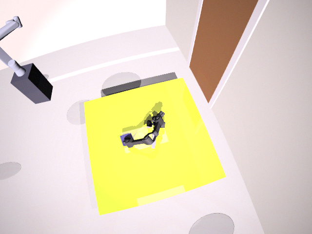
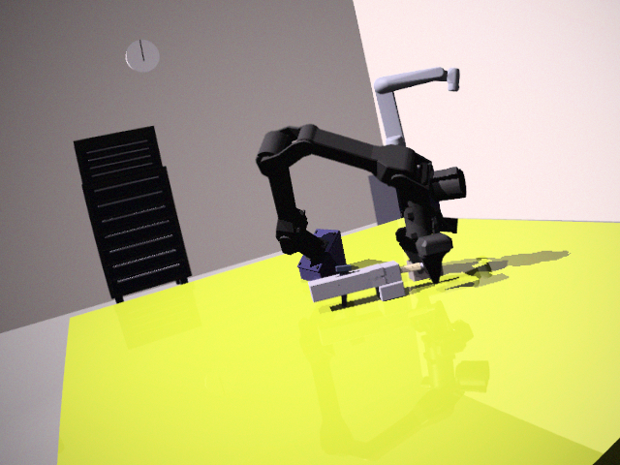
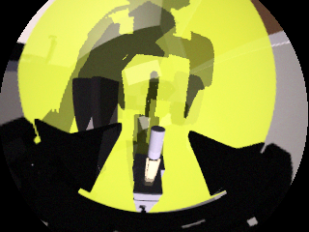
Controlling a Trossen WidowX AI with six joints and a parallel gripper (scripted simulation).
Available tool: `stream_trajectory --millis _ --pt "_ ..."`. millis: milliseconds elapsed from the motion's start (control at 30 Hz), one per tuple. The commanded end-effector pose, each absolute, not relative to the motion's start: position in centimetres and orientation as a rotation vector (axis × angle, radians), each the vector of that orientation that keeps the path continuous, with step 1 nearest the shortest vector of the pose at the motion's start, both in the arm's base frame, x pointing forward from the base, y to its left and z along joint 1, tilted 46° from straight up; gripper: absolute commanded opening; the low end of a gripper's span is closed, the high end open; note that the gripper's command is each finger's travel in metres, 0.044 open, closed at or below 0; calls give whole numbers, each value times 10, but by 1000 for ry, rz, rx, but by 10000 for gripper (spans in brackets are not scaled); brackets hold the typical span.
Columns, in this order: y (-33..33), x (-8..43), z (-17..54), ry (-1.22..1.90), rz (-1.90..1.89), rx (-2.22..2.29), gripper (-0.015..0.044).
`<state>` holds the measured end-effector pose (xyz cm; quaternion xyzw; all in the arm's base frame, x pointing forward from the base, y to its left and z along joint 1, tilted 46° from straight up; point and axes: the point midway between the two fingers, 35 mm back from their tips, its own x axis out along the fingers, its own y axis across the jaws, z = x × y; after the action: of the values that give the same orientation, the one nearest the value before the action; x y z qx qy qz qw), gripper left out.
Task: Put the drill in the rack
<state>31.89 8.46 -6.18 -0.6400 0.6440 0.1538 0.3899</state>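
Note:
My gripper (image 2: 434, 280) (image 3: 156, 130) is open and empty, pointing down. In the wrist view its black fingers stand one on each side of the drill (image 3: 155, 142), a grey cylinder with a cream part behind it, without visible contact. The cream part of the drill (image 2: 412, 267) juts from the end of the long pale housing (image 2: 345, 284) (image 3: 147, 197). A small dark piece (image 2: 343, 268), perhaps the key, sits on top of the housing, its height hard to judge. A dark upright block (image 3: 97, 101), possibly the rack, stands left of the drill in the wrist view.
The arm's blue base block (image 2: 327, 245) (image 1: 122, 139) stands behind the housing. A small pale block (image 2: 391, 290) adjoins the housing's front side. All this stands on the yellow table top (image 1: 126, 176) (image 2: 200, 375). Away from the table is a grey arm on a dark block (image 1: 30, 85).

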Motion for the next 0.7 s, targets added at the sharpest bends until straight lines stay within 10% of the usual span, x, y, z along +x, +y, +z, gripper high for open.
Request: stream_trajectory --millis 0,667 --pt "82 318 -61 1640 390 -1631 440" --pt "76 315 -60 1640 390 -1632 440"
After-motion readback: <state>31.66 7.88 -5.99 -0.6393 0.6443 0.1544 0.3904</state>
